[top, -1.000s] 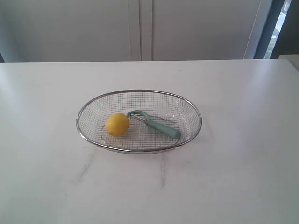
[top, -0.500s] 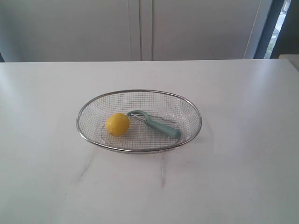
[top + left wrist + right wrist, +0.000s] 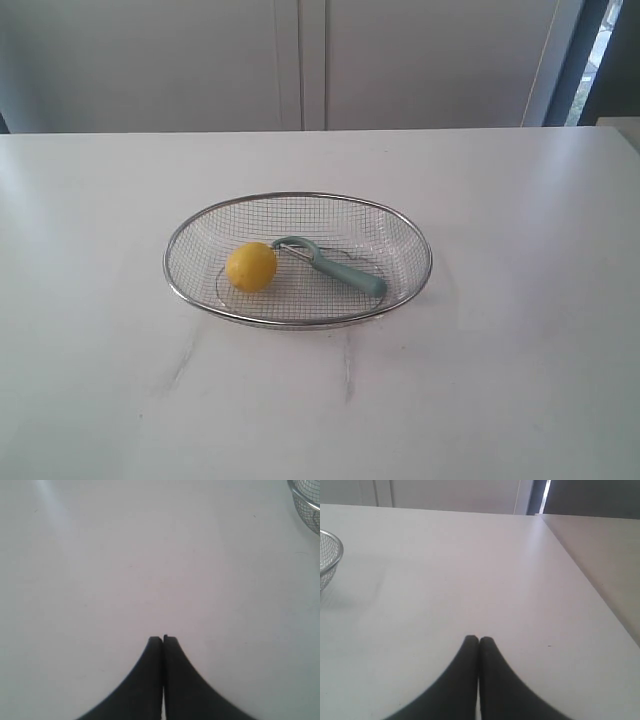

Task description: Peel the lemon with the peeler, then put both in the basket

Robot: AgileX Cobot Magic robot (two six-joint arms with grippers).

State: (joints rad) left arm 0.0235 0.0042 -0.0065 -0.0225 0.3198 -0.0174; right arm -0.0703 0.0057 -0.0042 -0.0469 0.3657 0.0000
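Two things lie inside the basket [image 3: 298, 195], and we see them best from the exterior view. We see the lemon [image 3: 251, 267] sitting on the mesh floor in the left half of the basket, round and yellow all over on the side that faces us. We see the peeler [image 3: 335, 266] lying flat in the middle of the basket, with its curved head just beside the lemon and its long green handle pointing toward the right side of the rim. We cannot tell if the head touches the lemon or only comes very close. The basket itself sits on the white table [image 3: 500, 380], and pale doors [image 3: 300, 60] stand well behind it. We find the left gripper [image 3: 163, 639] off to the left of the basket, over the table, with only a bit of the wire rim showing in its own camera. Its two black fingers are pressed tight together and hold nothing. We find the right gripper [image 3: 479, 639] off to the right of the basket, also over the table, again with just a piece of the rim in sight. Its fingers are pressed together too, and they hold nothing.
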